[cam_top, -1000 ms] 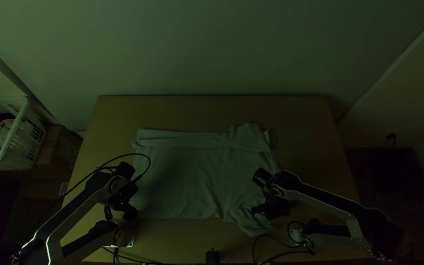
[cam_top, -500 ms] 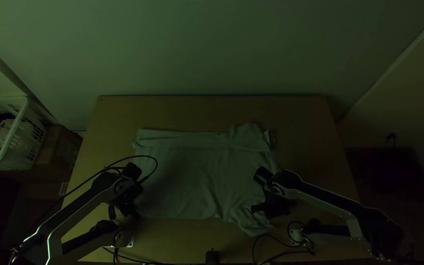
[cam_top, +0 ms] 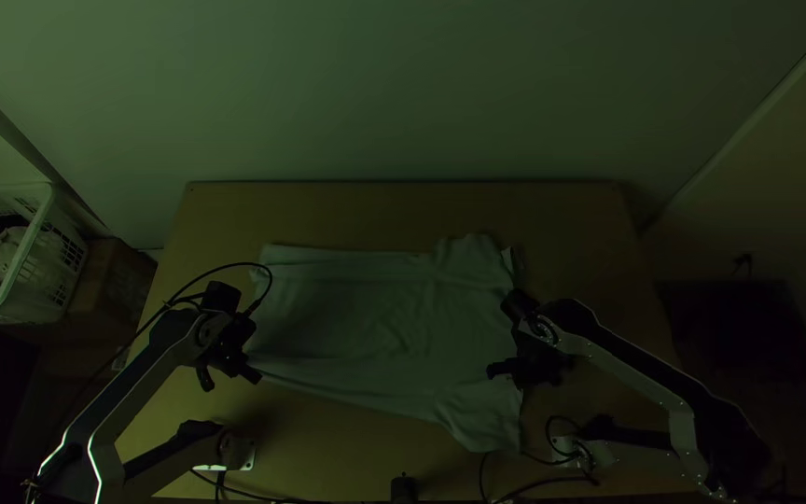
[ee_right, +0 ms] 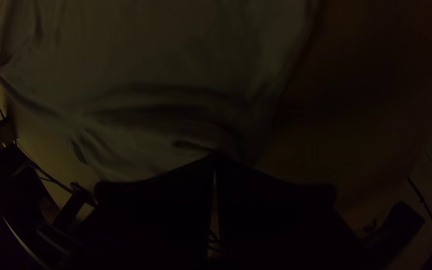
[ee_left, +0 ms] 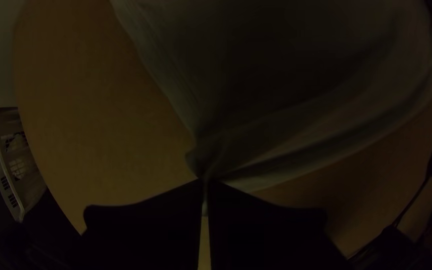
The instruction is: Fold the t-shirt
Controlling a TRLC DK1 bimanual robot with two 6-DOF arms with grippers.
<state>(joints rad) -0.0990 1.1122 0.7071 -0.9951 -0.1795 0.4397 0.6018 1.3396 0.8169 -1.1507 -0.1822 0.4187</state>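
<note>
The pale t-shirt (cam_top: 384, 317) lies over the middle of the table, a strip folded over along its far side and a sleeve-like flap at its near right. At its left near corner is my left gripper (cam_top: 235, 377); in the left wrist view the left gripper (ee_left: 205, 184) is shut on that corner, with cloth bunched between the tips. Toward the shirt's right side is my right gripper (cam_top: 507, 371). In the right wrist view the right gripper (ee_right: 215, 159) is shut on a bunched part of the shirt (ee_right: 151, 125) near its edge.
A white laundry basket (cam_top: 44, 257) with cloth in it stands left of the table, beside a cardboard box (cam_top: 114, 289). Black cables (cam_top: 552, 459) run along the near edge, where a small dark object (cam_top: 404, 489) stands. Bare wood (cam_top: 403, 210) lies beyond the shirt.
Both grippers have moved up the picture, the left one farther, the right also slightly rightward. The shirt's near left corner has come along, and its near edge now slants.
</note>
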